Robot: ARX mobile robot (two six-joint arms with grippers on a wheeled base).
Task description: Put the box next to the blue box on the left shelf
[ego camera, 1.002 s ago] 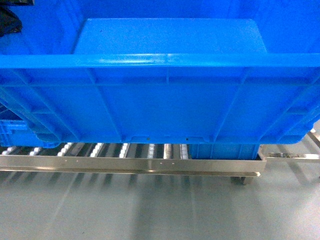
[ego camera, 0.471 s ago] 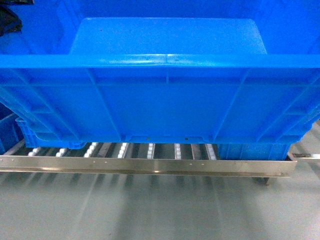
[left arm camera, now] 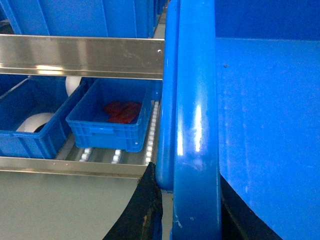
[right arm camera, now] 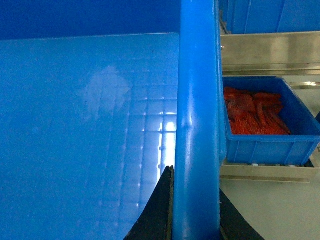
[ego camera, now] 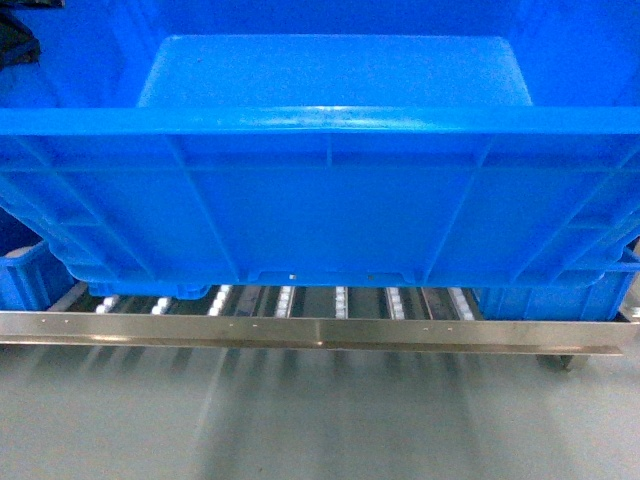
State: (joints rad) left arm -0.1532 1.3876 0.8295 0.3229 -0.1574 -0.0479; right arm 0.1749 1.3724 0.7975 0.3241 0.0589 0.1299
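Observation:
The box [ego camera: 330, 200], a large open bright blue crate, fills the head view and hangs just above the left shelf [ego camera: 320, 333], whose white rollers [ego camera: 340, 300] show under it. My left gripper [left arm camera: 189, 200] is shut on the box's left rim [left arm camera: 196, 125]. My right gripper [right arm camera: 196, 200] is shut on its right rim [right arm camera: 197, 125]. A small blue box [left arm camera: 110, 117] holding red items sits on the rollers left of the held box. Part of the left gripper shows at the top left of the head view.
Another blue bin with a white roll [left arm camera: 30, 125] stands further left. On the right a blue bin of red items [right arm camera: 270, 145] sits on the rack. A steel rail [left arm camera: 80, 57] of an upper level crosses above. Grey floor [ego camera: 320, 420] lies in front.
In the head view the shelf has slid to the right under the box. Its front rail now spans the whole width, and a blue bin has come into view at the left.

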